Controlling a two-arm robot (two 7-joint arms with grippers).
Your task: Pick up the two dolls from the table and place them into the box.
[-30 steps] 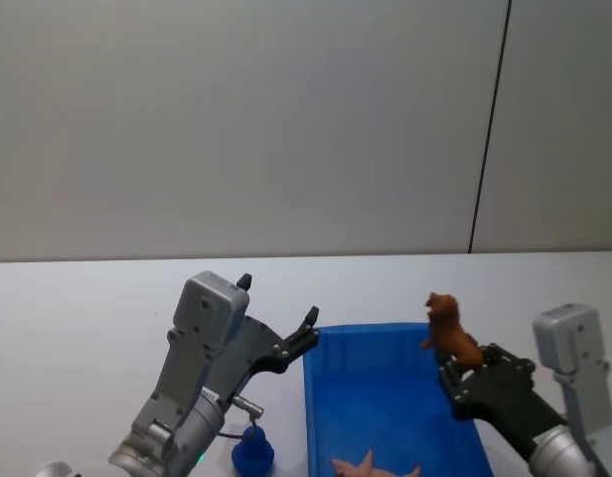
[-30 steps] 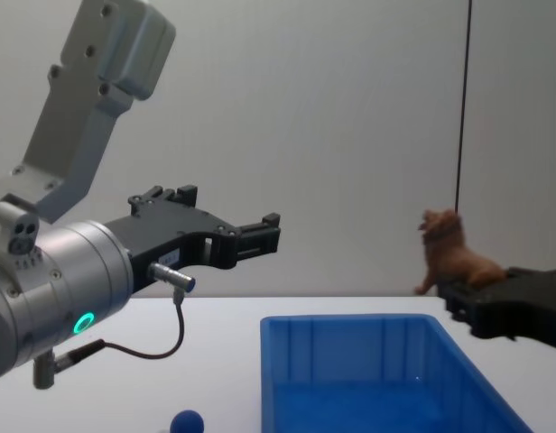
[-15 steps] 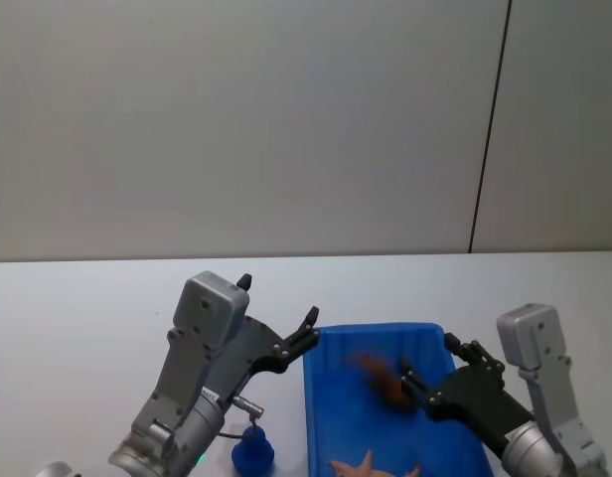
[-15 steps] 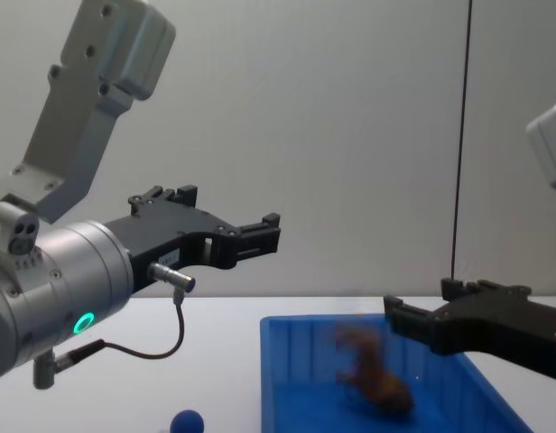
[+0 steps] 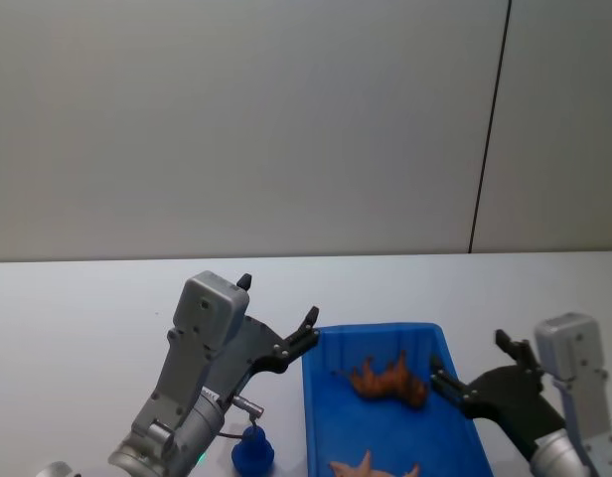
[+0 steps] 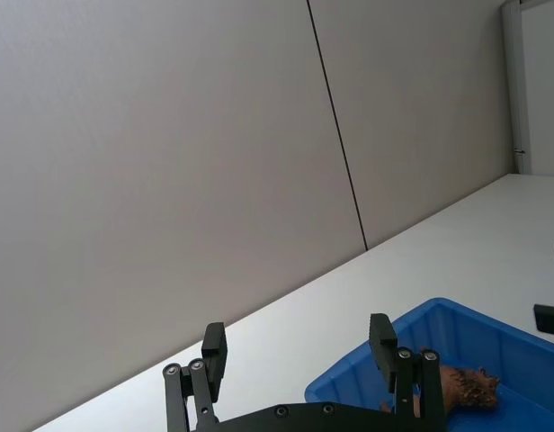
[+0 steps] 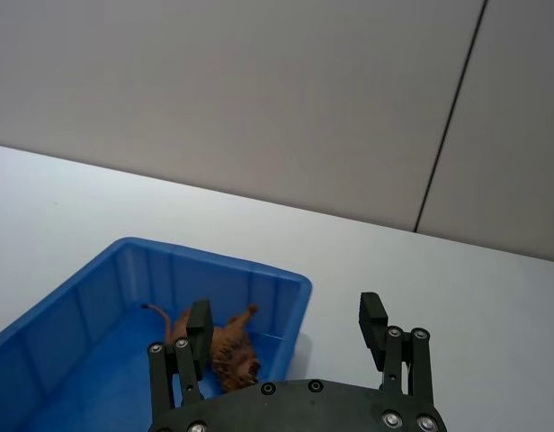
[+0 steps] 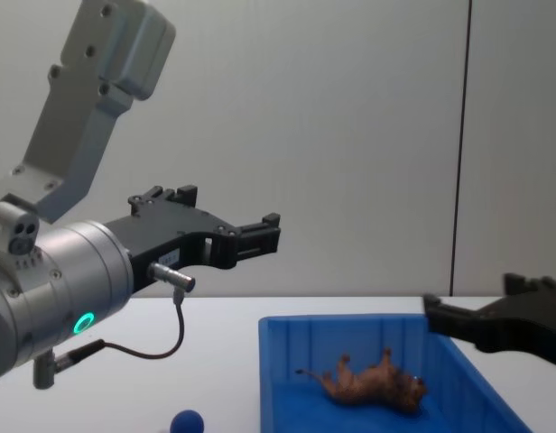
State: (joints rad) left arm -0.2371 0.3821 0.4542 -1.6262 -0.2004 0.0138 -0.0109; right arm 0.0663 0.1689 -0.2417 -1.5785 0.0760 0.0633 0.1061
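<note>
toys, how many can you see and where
3: brown animal toy lying in the blue box; pink toy at the box's near end, partly cut off; blue toy on the table left of the box.

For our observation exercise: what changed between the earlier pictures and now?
The right claw let go of the brown toy, which dropped into the box and lies on its side; the claw drew back rightward, open. Left claw and blue toy stayed put.

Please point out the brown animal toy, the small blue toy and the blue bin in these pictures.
brown animal toy (image 8: 368, 388): chest view, its body.
small blue toy (image 5: 252, 454): head view, its rounded base.
blue bin (image 5: 376, 344): head view, its far wall.
</note>
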